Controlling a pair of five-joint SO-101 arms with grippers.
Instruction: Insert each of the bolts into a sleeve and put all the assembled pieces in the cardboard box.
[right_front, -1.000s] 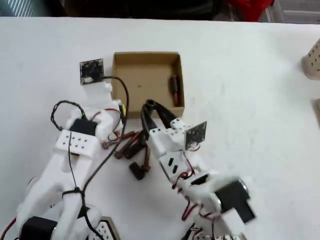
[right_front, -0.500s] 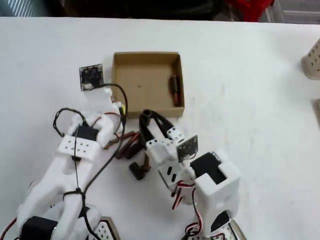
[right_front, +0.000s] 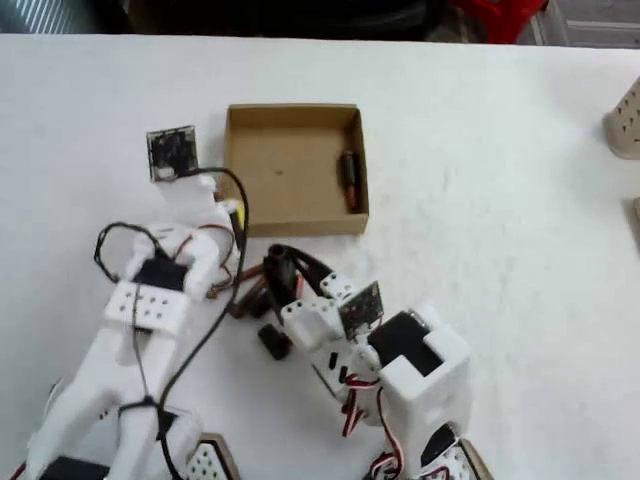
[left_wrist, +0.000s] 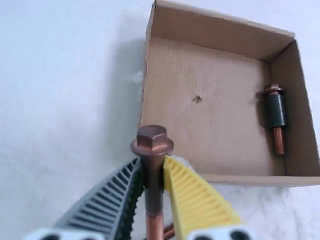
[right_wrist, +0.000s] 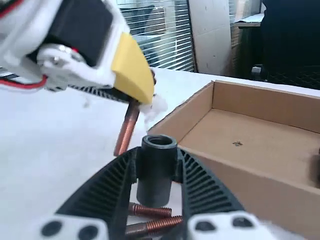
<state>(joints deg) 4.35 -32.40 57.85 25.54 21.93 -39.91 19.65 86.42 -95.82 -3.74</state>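
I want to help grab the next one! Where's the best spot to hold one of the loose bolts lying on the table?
Grip a loose bolt by the middle of its shank, coming straight down and pinching its two long sides. It lies flat on the table, so only those sides are free. The bolts lie close together, so an outer one is probably easiest.
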